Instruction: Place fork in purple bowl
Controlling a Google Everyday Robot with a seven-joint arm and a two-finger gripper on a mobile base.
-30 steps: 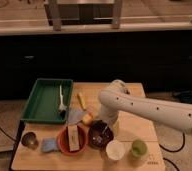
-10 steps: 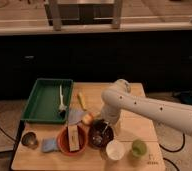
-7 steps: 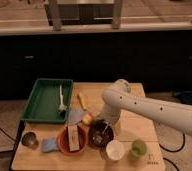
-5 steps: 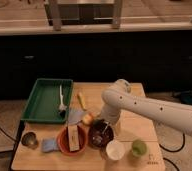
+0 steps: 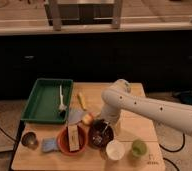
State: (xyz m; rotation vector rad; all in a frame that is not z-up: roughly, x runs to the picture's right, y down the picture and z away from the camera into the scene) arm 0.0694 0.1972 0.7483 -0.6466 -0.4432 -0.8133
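The purple bowl (image 5: 98, 135) stands on the wooden table near its front edge, between the orange bowl (image 5: 64, 141) and the white cup (image 5: 115, 149). A slim silvery streak inside it looks like the fork (image 5: 105, 131), slanting across the bowl's right half. My gripper (image 5: 109, 124) hangs from the white arm, which comes in from the right. It sits just over the bowl's back right rim, right at the fork's upper end. It is open and does not hold the fork.
A green tray (image 5: 41, 107) at the left holds a long white utensil (image 5: 61, 98). The orange bowl holds a tan packet (image 5: 74, 137). A yellow item (image 5: 81, 100), a small round fruit (image 5: 87, 119), a blue cloth (image 5: 49, 145), a metal cup (image 5: 29, 139) and a green cup (image 5: 138, 147) also stand on the table.
Since three seconds ago the arm has shifted slightly to the right. Over the last second nothing has visibly moved.
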